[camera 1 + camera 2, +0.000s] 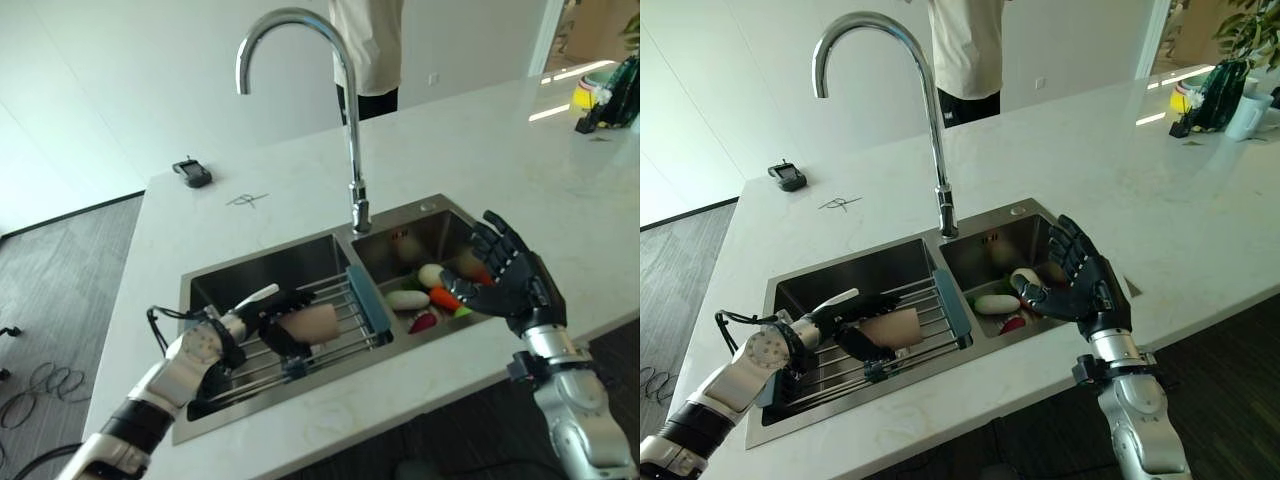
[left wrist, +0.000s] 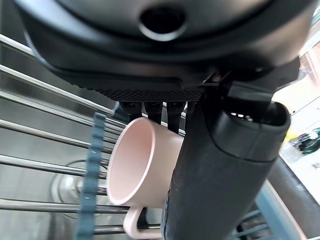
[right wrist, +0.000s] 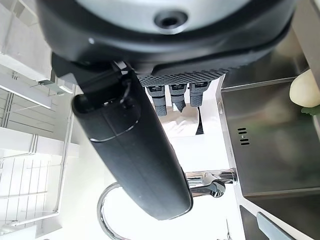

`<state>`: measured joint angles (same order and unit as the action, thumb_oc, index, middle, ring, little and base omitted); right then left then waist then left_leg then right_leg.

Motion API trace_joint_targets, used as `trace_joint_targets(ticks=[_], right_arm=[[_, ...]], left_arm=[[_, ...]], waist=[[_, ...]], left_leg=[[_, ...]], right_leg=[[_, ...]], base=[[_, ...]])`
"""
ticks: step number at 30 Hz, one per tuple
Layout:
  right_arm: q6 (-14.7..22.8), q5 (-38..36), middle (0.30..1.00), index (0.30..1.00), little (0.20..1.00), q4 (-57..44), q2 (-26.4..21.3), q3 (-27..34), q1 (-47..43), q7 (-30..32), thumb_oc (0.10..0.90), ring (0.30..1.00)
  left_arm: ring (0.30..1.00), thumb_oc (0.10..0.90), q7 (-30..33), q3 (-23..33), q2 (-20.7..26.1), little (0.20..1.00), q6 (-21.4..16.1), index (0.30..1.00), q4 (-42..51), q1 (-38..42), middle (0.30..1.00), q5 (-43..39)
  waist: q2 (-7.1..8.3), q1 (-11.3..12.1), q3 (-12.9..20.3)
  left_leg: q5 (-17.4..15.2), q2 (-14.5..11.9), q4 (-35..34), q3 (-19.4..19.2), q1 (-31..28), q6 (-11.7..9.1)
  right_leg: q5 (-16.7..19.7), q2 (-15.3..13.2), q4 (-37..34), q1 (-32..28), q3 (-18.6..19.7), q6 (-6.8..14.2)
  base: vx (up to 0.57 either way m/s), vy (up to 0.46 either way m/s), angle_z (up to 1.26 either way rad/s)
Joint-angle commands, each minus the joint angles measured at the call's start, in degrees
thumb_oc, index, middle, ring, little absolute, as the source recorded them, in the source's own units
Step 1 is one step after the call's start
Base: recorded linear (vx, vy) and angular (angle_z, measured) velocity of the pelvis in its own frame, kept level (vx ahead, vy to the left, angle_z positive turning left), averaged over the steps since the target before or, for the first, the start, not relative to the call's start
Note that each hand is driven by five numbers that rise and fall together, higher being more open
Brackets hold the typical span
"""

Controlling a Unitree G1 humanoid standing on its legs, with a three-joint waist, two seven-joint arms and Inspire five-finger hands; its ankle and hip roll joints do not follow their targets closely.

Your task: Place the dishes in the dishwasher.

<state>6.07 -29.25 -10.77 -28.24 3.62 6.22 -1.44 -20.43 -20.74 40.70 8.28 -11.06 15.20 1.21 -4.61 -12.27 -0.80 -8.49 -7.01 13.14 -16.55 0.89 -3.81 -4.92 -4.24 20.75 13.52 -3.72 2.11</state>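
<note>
Close under my left hand [image 1: 262,322] lies a pale pink ceramic mug [image 1: 312,323], on its side across the steel wire drying rack [image 1: 345,318] that spans the left basin of the stainless double sink [image 1: 300,255]. My fingers and thumb are still open about its body — in the left wrist view the thumb [image 2: 220,180] runs down one flank of the mug [image 2: 142,170] with the fingers behind the far wall, but it is still resting loose rather than pinched.

I judge it a light thing, stiff and brittle; the glaze will be slick, more so if wet, and a knock on the rack's bars or the sink's edge could chip it. The body is the sound place to hold, though I do not have it yet; the small loop handle [image 2: 134,226] looks too small for my fingers.

Its long axis runs along the rack, roughly across the sink towards the grey-blue end rail [image 1: 368,297]. In the wrist view the open mouth faces back towards my palm, so the base points to that rail, and the handle sticks out to one side, low by the bars.

Over the right basin my right hand [image 1: 505,275] hovers spread wide, holding nothing, above a heap of toy vegetables [image 1: 425,295]. A tall curved chrome tap [image 1: 345,120] stands behind the divider, and a person in a cream top [image 1: 365,40] waits beyond the white counter [image 1: 480,140].
</note>
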Motion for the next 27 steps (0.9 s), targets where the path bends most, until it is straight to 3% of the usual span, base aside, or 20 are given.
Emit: trace_joint_targets(ticks=[1, 13, 26, 27], right_arm=[[5.9, 1.8, 0.900, 0.900, 0.900, -4.4, -2.2, 3.6, -6.8, -1.1, 0.800, 0.900], [5.4, 1.9, 0.900, 0.900, 0.900, -4.9, -2.3, 3.4, -7.0, -1.2, 0.800, 0.900], [5.8, 1.9, 0.900, 0.900, 0.900, -4.8, -2.3, 3.2, -6.8, -1.4, 0.800, 0.900], [5.9, 1.8, 0.900, 0.900, 0.900, -4.8, -2.4, 3.3, -6.8, -1.5, 0.800, 0.900]], left_arm=[[0.900, 0.800, 3.6, 1.7, 0.4, 0.900, -0.5, 0.900, 1.0, 6.8, 0.900, 2.3], [0.900, 0.800, 3.0, 1.0, 0.0, 0.900, 2.1, 0.900, 0.4, 7.3, 0.900, 5.0], [0.900, 0.800, 1.5, 0.0, -0.2, 0.900, 0.8, 0.900, 1.1, 7.9, 0.900, 6.2], [0.827, 0.751, 1.3, -0.2, 0.0, 0.827, 0.2, 0.827, 1.1, 8.1, 0.827, 6.3]], waist=[[0.26, -0.1, 1.6], [0.54, -0.1, 1.4], [0.60, -0.5, 1.3], [0.59, -0.5, 1.3]], left_leg=[[-5.5, -0.3, 4.1, -3.1, 2.0, 2.4], [-5.6, -0.3, 4.1, -3.2, 1.9, 2.5], [-5.7, -0.1, 4.1, -3.6, 1.6, 2.7], [-5.7, -0.1, 4.1, -3.6, 1.6, 2.7]], right_leg=[[-4.6, 0.8, -3.6, -5.4, -1.7, 5.0], [-4.6, 0.8, -3.6, -5.4, -1.7, 5.0], [-4.6, 0.9, -3.6, -5.6, -1.6, 5.0], [-4.6, 1.0, -3.6, -5.5, -1.6, 5.0]], base=[[0.00, 0.000, 0.00], [0.00, 0.000, 0.00], [0.00, 0.000, 0.00], [0.00, 0.000, 0.00]])
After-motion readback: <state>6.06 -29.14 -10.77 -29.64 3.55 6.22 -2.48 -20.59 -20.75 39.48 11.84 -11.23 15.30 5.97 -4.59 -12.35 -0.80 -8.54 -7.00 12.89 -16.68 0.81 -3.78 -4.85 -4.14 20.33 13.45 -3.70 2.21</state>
